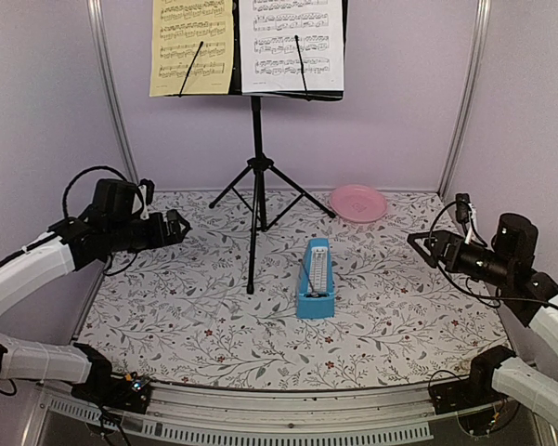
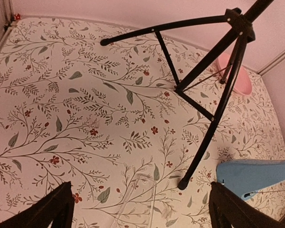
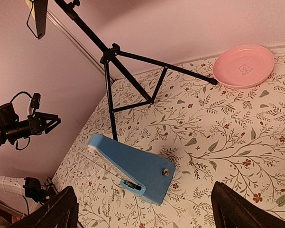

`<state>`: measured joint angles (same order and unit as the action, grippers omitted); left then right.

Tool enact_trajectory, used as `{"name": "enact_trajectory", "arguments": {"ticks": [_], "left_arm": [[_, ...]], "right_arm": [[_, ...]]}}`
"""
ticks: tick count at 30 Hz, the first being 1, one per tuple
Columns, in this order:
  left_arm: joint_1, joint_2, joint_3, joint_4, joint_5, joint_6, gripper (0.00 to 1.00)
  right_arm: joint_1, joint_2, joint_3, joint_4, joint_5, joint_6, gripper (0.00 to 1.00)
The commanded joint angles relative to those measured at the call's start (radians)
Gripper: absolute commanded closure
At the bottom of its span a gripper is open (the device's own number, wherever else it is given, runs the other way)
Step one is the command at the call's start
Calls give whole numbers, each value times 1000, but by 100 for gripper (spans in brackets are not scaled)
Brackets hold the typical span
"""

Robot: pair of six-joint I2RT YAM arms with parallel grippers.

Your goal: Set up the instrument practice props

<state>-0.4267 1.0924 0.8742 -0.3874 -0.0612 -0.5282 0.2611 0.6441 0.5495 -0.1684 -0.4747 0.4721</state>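
Showing staves, yellow sheet (image 1: pixel 192 46) sits beside white sheet (image 1: pixel 292 42).

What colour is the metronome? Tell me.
Blue. The metronome shows best in the right wrist view.

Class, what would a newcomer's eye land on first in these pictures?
The tall black music stand at the back centre, holding a yellow sheet and a white sheet. Then the blue metronome standing before it, and a pink plate back right.
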Motion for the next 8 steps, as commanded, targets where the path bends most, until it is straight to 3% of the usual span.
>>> {"name": "enact_trajectory", "arguments": {"ticks": [1,8], "left_arm": [[9,-40,-75,-9,-26,-47,1],[10,-51,-88,3,-135,-82,1]], "right_arm": [[-3,-66,-63,-16,37,15,1],[-3,-60,-84,4,57,34,1]]}}
